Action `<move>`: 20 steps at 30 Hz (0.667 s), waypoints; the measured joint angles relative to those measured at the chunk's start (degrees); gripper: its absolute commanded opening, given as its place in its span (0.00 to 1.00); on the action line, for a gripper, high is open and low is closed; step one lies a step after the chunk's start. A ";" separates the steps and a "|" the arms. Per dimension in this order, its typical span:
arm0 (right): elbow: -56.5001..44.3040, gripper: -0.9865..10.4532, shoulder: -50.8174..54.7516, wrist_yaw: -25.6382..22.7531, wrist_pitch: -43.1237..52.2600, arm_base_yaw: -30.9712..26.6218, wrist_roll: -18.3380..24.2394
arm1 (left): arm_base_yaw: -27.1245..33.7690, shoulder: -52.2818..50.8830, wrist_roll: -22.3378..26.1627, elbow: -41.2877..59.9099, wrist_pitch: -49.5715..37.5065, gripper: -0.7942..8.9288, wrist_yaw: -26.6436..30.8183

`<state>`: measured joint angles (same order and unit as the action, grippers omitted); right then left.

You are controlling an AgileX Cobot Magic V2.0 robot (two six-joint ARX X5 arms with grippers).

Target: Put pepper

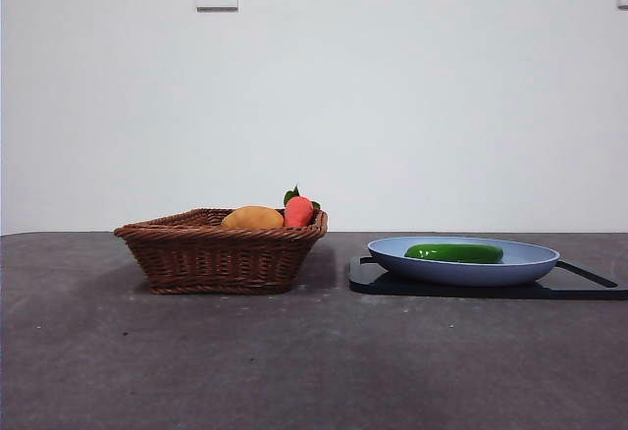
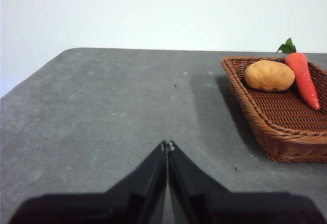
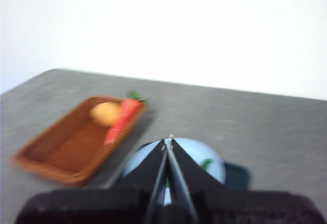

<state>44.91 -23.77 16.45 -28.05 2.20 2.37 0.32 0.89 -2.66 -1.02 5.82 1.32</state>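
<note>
Pepper [image 1: 453, 252] is seen lying on the plate [image 1: 530, 265], apart from the basket [image 1: 221, 253]; nothing is gripped. Left gripper [image 2: 167, 144] and right gripper [image 3: 168, 141] are pressed together, empty.

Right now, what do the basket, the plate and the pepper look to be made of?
The basket: woven wicker or rattan, brown, its braided strands visible. The plate: smooth matte pale blue, plastic or glazed ceramic; cannot tell which. The pepper: glossy dark green with sharp highlights, possibly a plastic replica, though a real one could shine too.
</note>
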 measured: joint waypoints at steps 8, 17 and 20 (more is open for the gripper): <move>-24.04 0.10 13.88 -5.35 20.04 -0.02 -2.62 | 0.00 0.00 0.00 0.00 0.00 0.09 0.00; -37.05 0.10 20.15 -9.01 22.38 0.02 -4.04 | 0.00 0.00 0.00 0.00 0.00 0.09 0.00; -39.54 0.10 21.42 -9.16 22.62 0.02 -4.55 | 0.00 0.00 0.00 0.00 0.00 0.09 0.00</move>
<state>5.37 -2.35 7.29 -5.43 2.22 -2.17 0.32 0.89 -2.66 -1.02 5.82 1.32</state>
